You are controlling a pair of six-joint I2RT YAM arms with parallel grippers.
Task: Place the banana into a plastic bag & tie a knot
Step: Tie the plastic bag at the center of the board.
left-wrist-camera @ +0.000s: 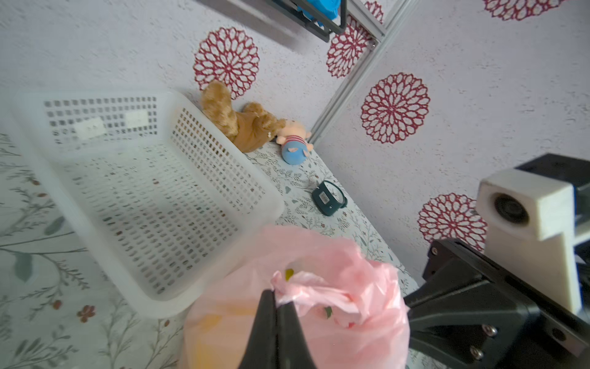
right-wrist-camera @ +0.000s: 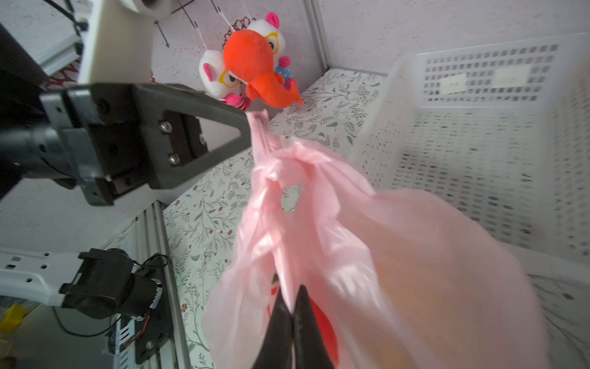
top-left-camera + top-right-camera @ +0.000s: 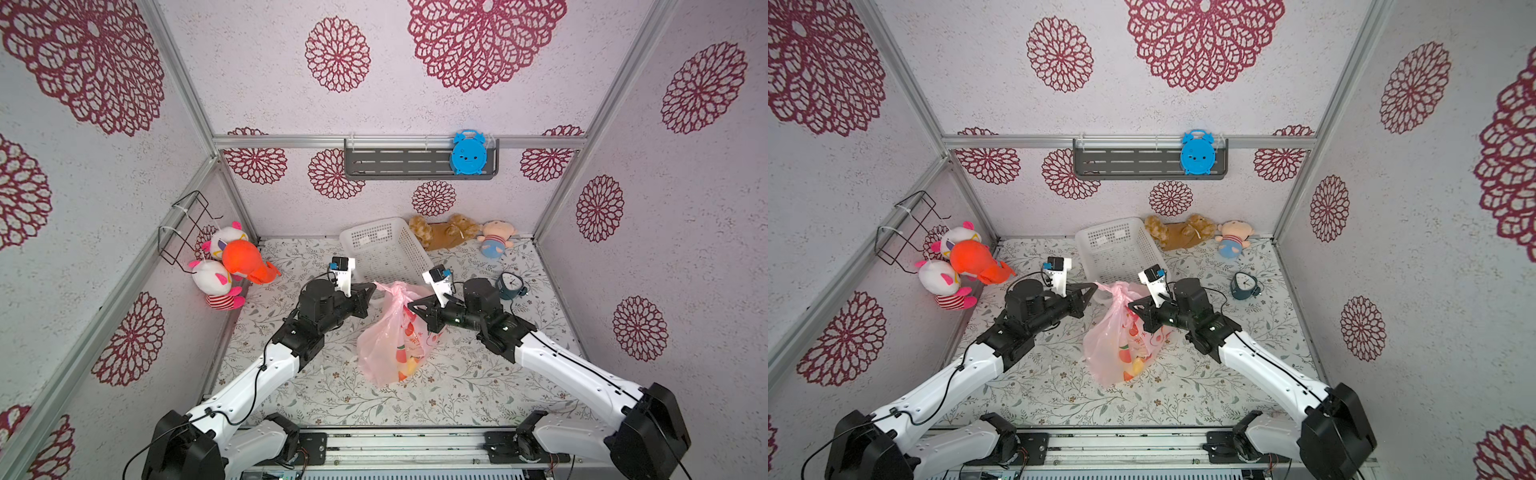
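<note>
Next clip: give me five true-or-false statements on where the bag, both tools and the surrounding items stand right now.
1. The left tool is shut on the plastic bag. True.
2. The right tool hangs open, clear of the bag. False: it is shut on the bag's pink film.
3. The bag lies inside the white basket. False: it is outside, on the robot's side of the basket.
4. A blue clock toy sits on the wall shelf. True.
5. The dark alarm clock stands on that shelf. False: it is on the table.
</note>
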